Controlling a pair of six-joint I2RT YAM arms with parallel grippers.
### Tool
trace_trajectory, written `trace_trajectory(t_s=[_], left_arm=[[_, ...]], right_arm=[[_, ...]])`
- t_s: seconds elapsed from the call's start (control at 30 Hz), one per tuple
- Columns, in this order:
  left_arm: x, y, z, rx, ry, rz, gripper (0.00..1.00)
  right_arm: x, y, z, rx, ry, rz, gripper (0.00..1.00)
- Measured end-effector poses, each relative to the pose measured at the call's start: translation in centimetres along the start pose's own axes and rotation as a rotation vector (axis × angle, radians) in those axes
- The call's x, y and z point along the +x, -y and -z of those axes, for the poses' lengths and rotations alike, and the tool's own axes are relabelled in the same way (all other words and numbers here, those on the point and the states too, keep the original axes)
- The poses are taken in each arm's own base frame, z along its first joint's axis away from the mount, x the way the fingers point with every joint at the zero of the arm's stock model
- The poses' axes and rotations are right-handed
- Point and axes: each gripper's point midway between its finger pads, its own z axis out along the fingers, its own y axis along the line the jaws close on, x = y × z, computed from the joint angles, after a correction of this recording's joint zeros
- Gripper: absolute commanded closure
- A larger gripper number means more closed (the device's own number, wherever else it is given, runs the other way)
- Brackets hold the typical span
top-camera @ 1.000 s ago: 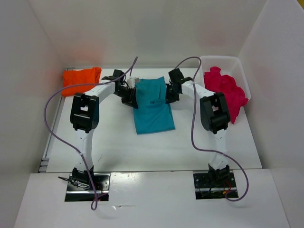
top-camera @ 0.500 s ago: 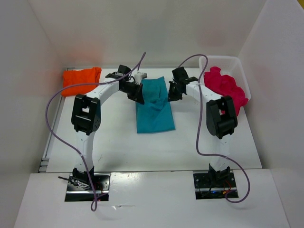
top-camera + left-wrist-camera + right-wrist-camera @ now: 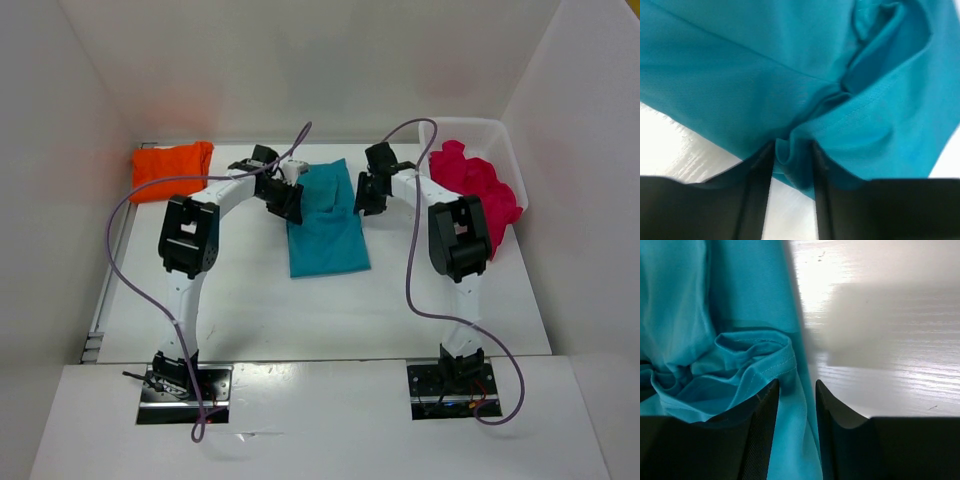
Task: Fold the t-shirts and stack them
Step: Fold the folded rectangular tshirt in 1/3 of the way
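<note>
The teal t-shirt [image 3: 326,228] lies folded into a long strip mid-table, its far end rumpled. My left gripper [image 3: 291,203] is at its far left edge. In the left wrist view a loose fold of the teal t-shirt [image 3: 765,65] sits between the parted fingers of that gripper [image 3: 793,150]. My right gripper [image 3: 366,196] is at the far right edge. In the right wrist view the teal t-shirt [image 3: 740,300] has its hem lying slack in the gap of that open gripper [image 3: 796,387]. The orange t-shirt [image 3: 172,168] lies folded at the back left. The pink-red t-shirt [image 3: 482,190] is bunched in the basket.
A white basket [image 3: 470,125] stands at the back right against the right wall. White walls close in the table [image 3: 250,300] on three sides. Purple cables loop from both arms over the table's sides.
Both grippers were shut on the teal t-shirt's far end; their jaws have now parted. The cloth has dropped and lies flatter, reaching farther back.
</note>
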Motion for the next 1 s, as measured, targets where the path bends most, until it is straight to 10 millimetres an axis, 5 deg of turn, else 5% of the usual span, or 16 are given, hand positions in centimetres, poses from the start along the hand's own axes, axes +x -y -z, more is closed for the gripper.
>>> trace_trajectory(t_s=[0.17, 0.33, 0.6, 0.77, 1.0], left_arm=[[0.1, -1.0, -0.2, -0.04, -0.001, -0.001, 0.4], [-0.6, -1.9, 0.4, -0.093, 0.017, -0.012, 0.34], [-2.8, -1.9, 2.6, -0.155, 0.078, -0.041, 0.28], [-3.1, -2.1, 3.1, -0.178, 0.08, -0.04, 0.26], [-3.6, -3.0, 4.1, -0.24, 0.085, -0.041, 0.26]], right_arm=[[-0.1, 0.1, -0.1, 0.001, 0.001, 0.001, 0.63], [-0.1, 0.1, 1.1, 0.007, 0.024, 0.012, 1.0], [1.7, -3.6, 4.9, -0.063, 0.044, 0.084, 1.0], [4.2, -5.8, 4.8, -0.112, -0.014, 0.122, 1.0], [5.4, -6.1, 2.3, -0.115, -0.085, 0.122, 1.0]])
